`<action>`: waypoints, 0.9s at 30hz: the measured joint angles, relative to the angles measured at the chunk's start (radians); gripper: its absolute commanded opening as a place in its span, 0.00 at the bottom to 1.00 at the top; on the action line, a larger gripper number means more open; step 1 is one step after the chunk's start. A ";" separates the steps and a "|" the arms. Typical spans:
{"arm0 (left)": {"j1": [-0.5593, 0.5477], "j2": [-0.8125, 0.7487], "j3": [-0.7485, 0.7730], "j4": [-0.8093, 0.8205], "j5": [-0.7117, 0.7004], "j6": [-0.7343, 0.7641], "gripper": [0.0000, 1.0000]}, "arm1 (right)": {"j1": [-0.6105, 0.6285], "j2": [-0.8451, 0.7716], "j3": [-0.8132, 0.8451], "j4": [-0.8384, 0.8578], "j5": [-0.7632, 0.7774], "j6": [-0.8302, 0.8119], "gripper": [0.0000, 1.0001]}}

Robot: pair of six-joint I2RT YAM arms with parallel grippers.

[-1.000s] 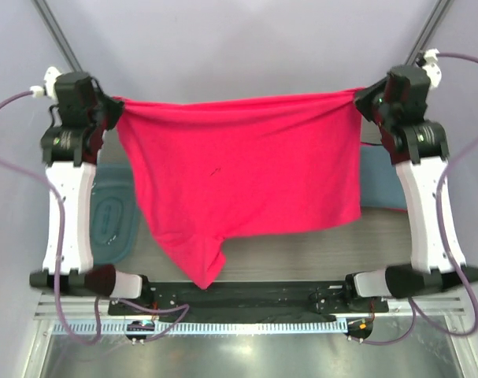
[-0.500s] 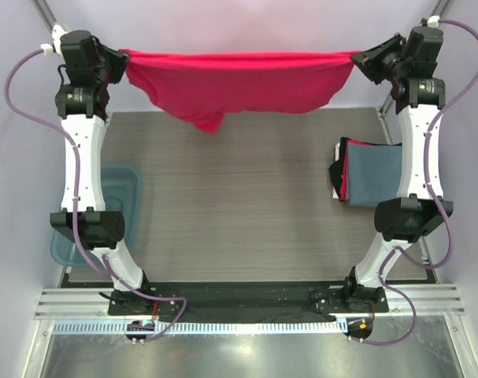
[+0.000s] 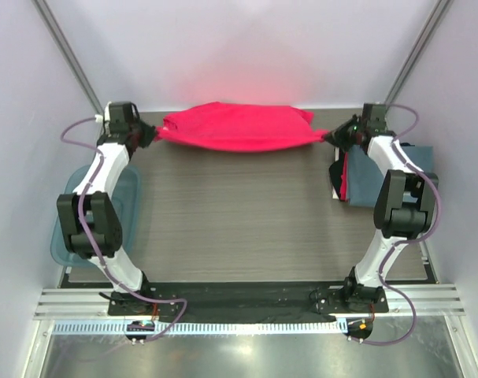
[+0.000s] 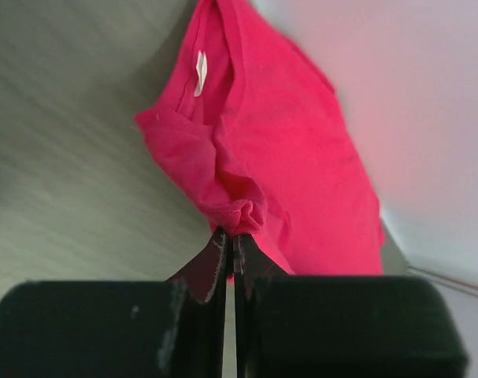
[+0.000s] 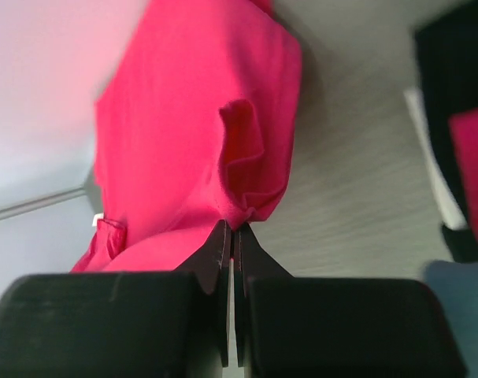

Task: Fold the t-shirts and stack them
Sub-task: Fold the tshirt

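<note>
Left claw, right claw clamped tight on pink-red t-shirt corners. Blue bin largely occluded, contents unseen. Folded t-shirt stack half-hidden.

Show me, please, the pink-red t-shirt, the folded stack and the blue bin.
pink-red t-shirt point(image 3: 235, 130): top external view, middle of the stretched cloth.
folded stack point(image 3: 361, 185): top external view, blue-grey top shirt.
blue bin point(image 3: 132, 206): top external view, its right wall.

A grey wood-grain table is shown. At 12 o'clock a pink-red t-shirt is spread along its far edge. At 3 o'clock a stack of folded t-shirts is placed, blue-grey on top. At 9 o'clock a translucent blue bin is seen.
</note>
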 measured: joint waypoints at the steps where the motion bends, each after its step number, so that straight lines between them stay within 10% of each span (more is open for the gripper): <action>1: 0.000 -0.023 -0.050 -0.002 0.001 0.000 0.02 | 0.000 -0.004 -0.042 0.009 0.002 -0.001 0.01; 27: -0.022 -0.963 -1.012 0.056 -0.104 -0.056 0.00 | 0.000 -0.783 -1.051 0.190 0.144 -0.038 0.07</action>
